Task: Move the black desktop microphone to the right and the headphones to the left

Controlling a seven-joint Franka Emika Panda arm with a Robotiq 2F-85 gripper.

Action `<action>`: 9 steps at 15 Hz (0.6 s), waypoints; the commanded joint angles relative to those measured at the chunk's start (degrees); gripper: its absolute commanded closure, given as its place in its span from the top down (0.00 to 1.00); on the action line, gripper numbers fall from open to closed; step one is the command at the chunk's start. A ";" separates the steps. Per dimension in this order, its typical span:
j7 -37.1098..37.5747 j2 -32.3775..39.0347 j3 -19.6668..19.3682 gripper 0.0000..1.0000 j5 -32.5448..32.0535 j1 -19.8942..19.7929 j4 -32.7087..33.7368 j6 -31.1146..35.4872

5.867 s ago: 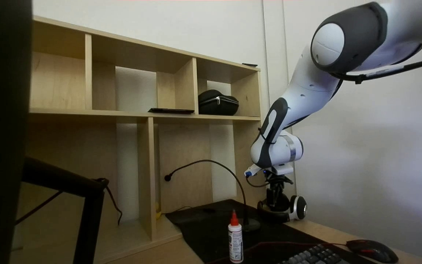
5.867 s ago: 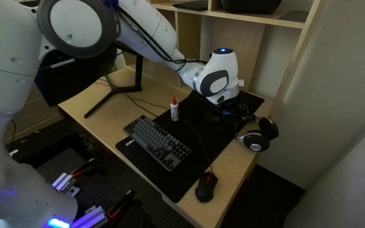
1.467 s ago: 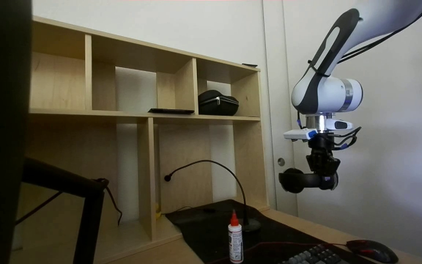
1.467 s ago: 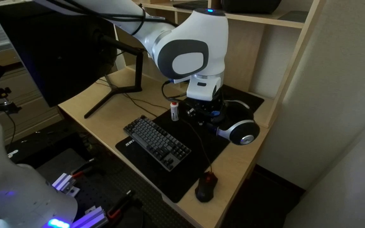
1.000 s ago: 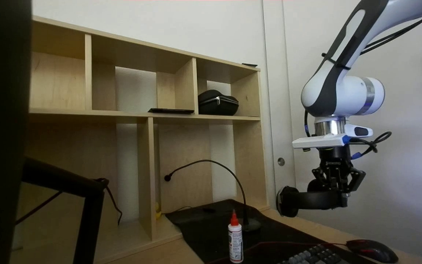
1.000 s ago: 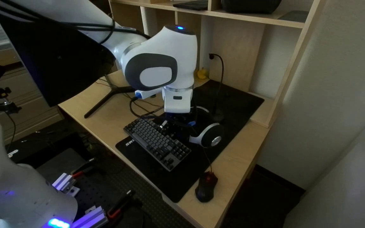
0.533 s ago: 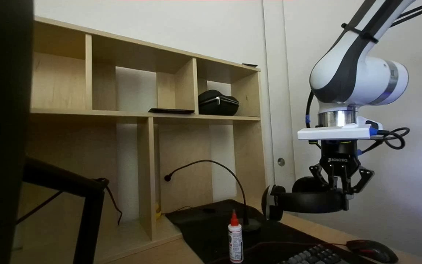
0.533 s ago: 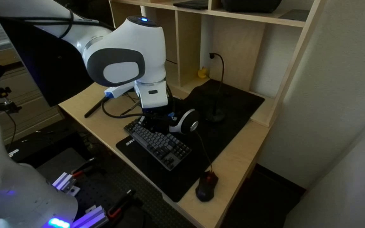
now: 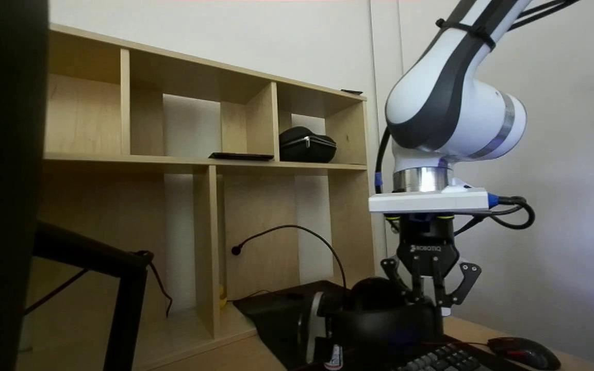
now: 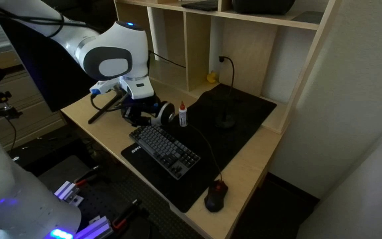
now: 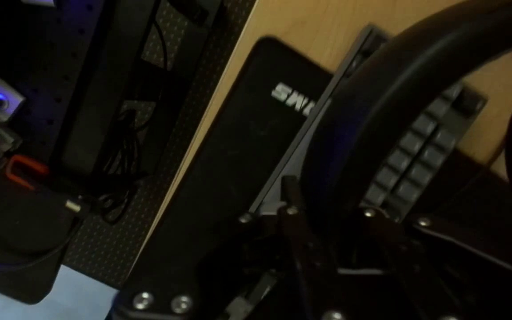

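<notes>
The headphones hang in the air near the keyboard's far left end in an exterior view. My gripper is shut on their black headband, and the earcups stick out to one side. In the wrist view the arched headband runs up from between the jaws, over the keyboard. The black desktop microphone stands upright on the dark mat; its gooseneck stem and round base show whole in an exterior view. From another side its stem shows, but the headphones cover its base.
A white bottle with red cap stands beside the keyboard, close to the headphones. A mouse lies at the desk's near right. The monitor rises at the left, behind the arm. A wooden shelf lines the back.
The headphones have been lifted off the desk's right side and carried left across the mat past the bottle. Lately they have come lower. The microphone has not moved.
</notes>
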 commanded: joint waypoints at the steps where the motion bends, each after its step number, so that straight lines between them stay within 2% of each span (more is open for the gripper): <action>1: -6.58 2.09 3.32 0.05 6.35 5.43 2.26 -1.50; 2: -2.02 0.74 3.69 0.19 3.68 3.06 0.28 -0.25; 5: -3.70 1.70 4.92 0.19 5.20 5.29 0.80 -0.26; 6: -4.07 1.18 4.57 0.05 5.07 5.06 0.75 -1.58; 9: -5.45 0.89 4.40 0.05 7.78 5.62 -0.53 2.61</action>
